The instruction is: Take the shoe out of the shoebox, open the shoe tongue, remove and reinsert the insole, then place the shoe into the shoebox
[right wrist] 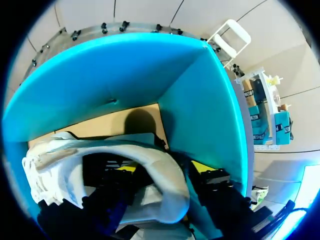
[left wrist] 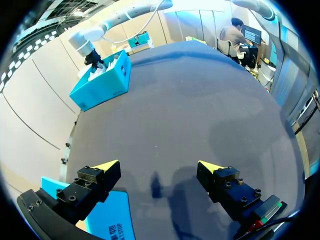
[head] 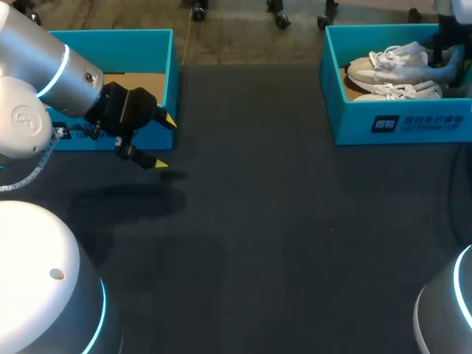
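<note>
Two white shoes (head: 391, 65) lie in the teal shoebox (head: 402, 124) at the far right of the table. My right gripper (right wrist: 164, 168) is down inside that box at the heel end of one shoe (right wrist: 162, 197). One fingertip (right wrist: 126, 169) is inside the shoe's opening, the other (right wrist: 201, 166) outside the heel wall. Both stand apart from the wall, so the gripper is open. My left gripper (head: 166, 141) hangs open and empty above the mat, just in front of the left teal box (head: 147, 43). In its own view the left gripper (left wrist: 159, 166) holds nothing.
The left box shows only a brown cardboard bottom (head: 144, 80). The right shoebox's walls (right wrist: 210, 115) close in tightly around my right gripper. The dark mat (head: 280, 221) spans the table between the two boxes.
</note>
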`<state>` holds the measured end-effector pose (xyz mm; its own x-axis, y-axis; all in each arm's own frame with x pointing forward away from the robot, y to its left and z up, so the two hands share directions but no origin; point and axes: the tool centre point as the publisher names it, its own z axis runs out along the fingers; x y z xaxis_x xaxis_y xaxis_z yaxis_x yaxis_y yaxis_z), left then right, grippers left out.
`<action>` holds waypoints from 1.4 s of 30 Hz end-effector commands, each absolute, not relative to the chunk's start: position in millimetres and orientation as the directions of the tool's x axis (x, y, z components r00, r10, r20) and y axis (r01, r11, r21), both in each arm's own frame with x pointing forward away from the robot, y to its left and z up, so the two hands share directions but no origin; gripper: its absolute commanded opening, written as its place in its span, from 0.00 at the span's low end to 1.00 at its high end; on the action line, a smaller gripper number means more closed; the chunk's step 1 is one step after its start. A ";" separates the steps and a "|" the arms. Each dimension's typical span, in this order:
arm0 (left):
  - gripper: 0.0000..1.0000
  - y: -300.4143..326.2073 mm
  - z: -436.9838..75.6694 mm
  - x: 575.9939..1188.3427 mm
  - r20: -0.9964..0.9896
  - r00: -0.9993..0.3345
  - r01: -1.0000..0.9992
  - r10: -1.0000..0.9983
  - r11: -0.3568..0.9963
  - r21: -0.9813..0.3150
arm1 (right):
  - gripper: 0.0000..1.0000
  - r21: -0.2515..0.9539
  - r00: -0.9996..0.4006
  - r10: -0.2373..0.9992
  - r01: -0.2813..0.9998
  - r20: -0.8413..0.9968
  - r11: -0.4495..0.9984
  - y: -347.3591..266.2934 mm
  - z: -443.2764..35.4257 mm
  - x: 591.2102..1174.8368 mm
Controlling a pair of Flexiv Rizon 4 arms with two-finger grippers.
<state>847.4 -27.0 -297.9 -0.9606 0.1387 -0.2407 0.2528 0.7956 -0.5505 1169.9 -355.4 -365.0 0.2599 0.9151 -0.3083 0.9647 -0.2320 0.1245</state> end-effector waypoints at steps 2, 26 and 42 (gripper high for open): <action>1.00 -26.7 -298.1 846.7 -0.242 -0.960 0.253 0.138 0.796 -0.550 | 0.76 0.138 0.260 0.914 0.964 -0.310 -0.227 -351.9 -350.7 1165.4; 1.00 -26.7 -298.1 846.7 -0.242 -0.960 0.253 0.138 0.796 -0.550 | 1.00 0.221 0.239 0.929 0.959 -0.284 -0.179 -317.0 -278.9 1136.7; 1.00 -26.7 -298.1 846.7 -0.242 -0.960 0.253 0.138 0.796 -0.550 | 1.00 0.227 0.081 0.984 0.973 -0.160 -0.043 -274.6 -227.7 1089.3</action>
<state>847.4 -27.0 -297.9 -0.9606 0.1387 -0.2407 0.2528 0.7956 -0.5505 1112.0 -277.5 -239.3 0.0943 0.9841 -0.1508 0.9842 -0.0693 0.1631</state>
